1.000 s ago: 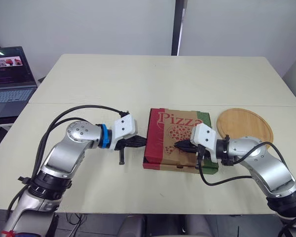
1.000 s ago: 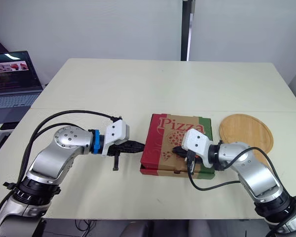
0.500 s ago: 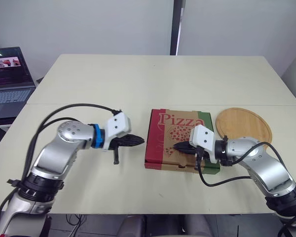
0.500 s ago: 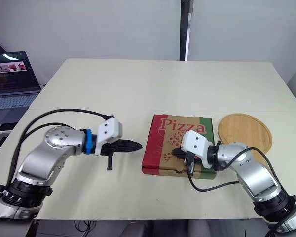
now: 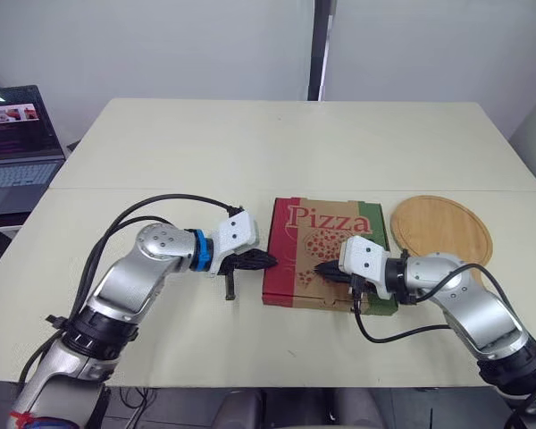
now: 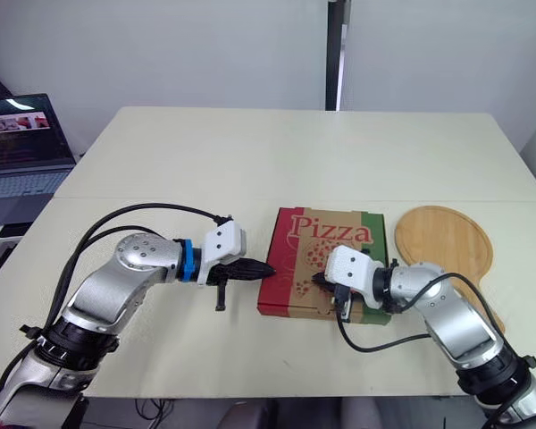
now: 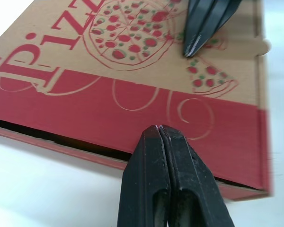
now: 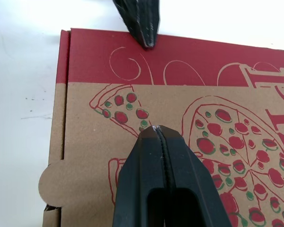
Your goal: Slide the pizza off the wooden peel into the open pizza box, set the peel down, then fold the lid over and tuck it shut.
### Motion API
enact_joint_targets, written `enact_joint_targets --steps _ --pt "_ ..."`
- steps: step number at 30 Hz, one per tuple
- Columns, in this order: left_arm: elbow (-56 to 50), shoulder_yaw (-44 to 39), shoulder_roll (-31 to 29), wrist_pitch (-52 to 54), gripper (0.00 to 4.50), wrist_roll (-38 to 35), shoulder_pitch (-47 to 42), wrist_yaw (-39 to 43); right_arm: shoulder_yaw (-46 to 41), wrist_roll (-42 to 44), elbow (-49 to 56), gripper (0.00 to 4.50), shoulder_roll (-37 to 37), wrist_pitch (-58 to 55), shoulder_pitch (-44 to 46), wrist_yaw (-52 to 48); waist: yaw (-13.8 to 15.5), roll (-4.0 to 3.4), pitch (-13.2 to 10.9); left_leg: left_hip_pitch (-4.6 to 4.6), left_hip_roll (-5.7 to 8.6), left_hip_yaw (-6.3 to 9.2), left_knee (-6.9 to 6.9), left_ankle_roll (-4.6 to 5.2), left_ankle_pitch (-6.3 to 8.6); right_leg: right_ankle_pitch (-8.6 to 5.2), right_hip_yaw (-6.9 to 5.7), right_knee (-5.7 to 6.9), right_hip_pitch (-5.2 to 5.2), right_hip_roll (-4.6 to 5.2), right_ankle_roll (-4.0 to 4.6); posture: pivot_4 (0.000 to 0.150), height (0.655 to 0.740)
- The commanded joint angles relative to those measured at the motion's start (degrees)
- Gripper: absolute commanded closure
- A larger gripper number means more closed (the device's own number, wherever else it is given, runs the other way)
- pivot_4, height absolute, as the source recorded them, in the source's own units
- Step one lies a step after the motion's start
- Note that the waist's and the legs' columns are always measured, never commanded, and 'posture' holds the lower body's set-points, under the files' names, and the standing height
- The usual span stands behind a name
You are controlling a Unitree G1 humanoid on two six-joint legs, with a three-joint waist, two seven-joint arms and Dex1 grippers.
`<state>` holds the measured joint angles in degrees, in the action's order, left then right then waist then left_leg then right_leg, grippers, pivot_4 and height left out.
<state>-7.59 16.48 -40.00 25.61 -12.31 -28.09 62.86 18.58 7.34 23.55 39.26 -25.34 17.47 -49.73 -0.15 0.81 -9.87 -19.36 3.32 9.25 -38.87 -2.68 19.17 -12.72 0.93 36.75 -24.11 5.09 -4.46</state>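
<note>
pizza box (image 5: 326, 250): lid down, beside the peel (image 5: 442, 228), left side gapping.
handling: light, bendy card i'd say; i'd press near edges.
left gripper (image 5: 266, 262): pinched closed, at its left edge.
right gripper (image 5: 322, 267): pinched closed, over the lid.

We see the table (image 5: 250, 152) from above and the pizza box (image 5: 326, 255) from up close.
Our two head cameras look forward and down from high up, sharing almost the same whole scene. One wrist camera looks along the left gripper (image 7: 158, 135), the other along the right gripper (image 8: 157, 132), both close over the box lid from opposite sides, each catching the other's tip.
</note>
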Motion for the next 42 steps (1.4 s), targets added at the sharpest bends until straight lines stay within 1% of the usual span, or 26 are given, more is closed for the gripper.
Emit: enact_joint_targets --steps 1,4,6,8,12,16,24,32,42 --pt "3.2 2.8 0.1 -0.5 4.50 3.7 2.1 -0.9 -0.4 -1.5 -1.1 4.44 0.2 1.9 -1.9 0.6 0.0 -0.02 0.0 0.03 0.00 0.00 0.01 0.00 0.00 0.00 0.00 0.00 0.02 0.00 0.00 0.150 0.7400" --pt "3.2 3.2 0.3 -0.7 4.50 3.7 3.6 -1.0 -1.4 -1.8 -1.5 4.44 0.2 3.6 -3.0 1.2 0.0 -0.05 0.1 0.25 0.00 -0.01 0.06 0.16 0.09 -0.01 0.03 -0.01 0.20 0.00 -0.01 0.150 0.7400" --pt "2.5 2.2 0.6 -0.1 4.50 2.6 4.0 -1.4 -2.4 -1.4 -1.4 4.44 0.2 4.4 -3.4 1.5 0.0 -0.08 0.1 0.56 -0.01 0.00 0.12 0.24 0.14 -0.05 0.02 -0.07 0.53 0.00 -0.02 0.150 0.7400" --pt "1.8 0.5 1.3 0.8 4.50 1.2 3.9 -2.0 -3.4 -0.7 -1.0 4.44 -0.1 4.7 -3.5 1.7 0.0 -0.08 0.1 0.59 -0.01 0.00 0.12 0.25 0.14 -0.19 0.02 -0.07 0.58 0.00 -0.26 0.150 0.7400" --pt "-0.2 -6.7 2.8 4.6 4.50 -4.6 2.3 -4.2 -7.0 1.8 0.3 4.44 -1.7 3.8 -2.7 2.8 0.0 -0.07 0.1 0.56 -0.02 0.03 0.10 0.25 0.14 -0.16 0.01 -0.03 0.53 0.00 -0.21 0.150 0.7400" --pt "-0.7 -10.5 3.3 7.4 4.50 -7.2 -0.1 -5.9 -9.5 2.6 0.3 4.44 -2.0 2.8 -2.2 3.5 -0.1 -0.05 0.0 0.43 -0.02 0.04 0.10 0.23 0.13 -0.05 0.01 -0.01 0.33 -0.01 -0.03 0.150 0.7400" --pt "0.8 -10.7 3.3 5.1 4.50 -5.4 -0.5 -6.8 -11.9 2.1 0.2 4.44 0.3 3.0 -5.1 2.9 0.0 -0.03 0.0 0.35 0.00 0.01 0.13 0.02 0.03 -0.05 0.03 -0.06 0.25 -0.01 -0.02 0.150 0.7400" --pt "1.4 -8.1 5.6 2.7 4.50 -4.1 -1.4 -6.9 -11.2 0.4 0.7 4.44 2.4 3.5 -9.1 2.9 0.0 -0.02 0.0 0.34 -0.01 0.00 0.13 0.06 0.05 -0.05 0.04 -0.06 0.27 -0.01 -0.03 0.150 0.7400" --pt "8.1 -1.2 5.2 -2.3 4.50 3.0 -1.7 -5.0 -12.7 0.5 1.0 4.44 3.7 3.7 -10.1 2.7 0.0 -0.02 0.0 0.35 0.00 0.00 0.13 0.11 0.08 -0.05 0.03 -0.08 0.30 -0.01 -0.03 0.150 0.7400"
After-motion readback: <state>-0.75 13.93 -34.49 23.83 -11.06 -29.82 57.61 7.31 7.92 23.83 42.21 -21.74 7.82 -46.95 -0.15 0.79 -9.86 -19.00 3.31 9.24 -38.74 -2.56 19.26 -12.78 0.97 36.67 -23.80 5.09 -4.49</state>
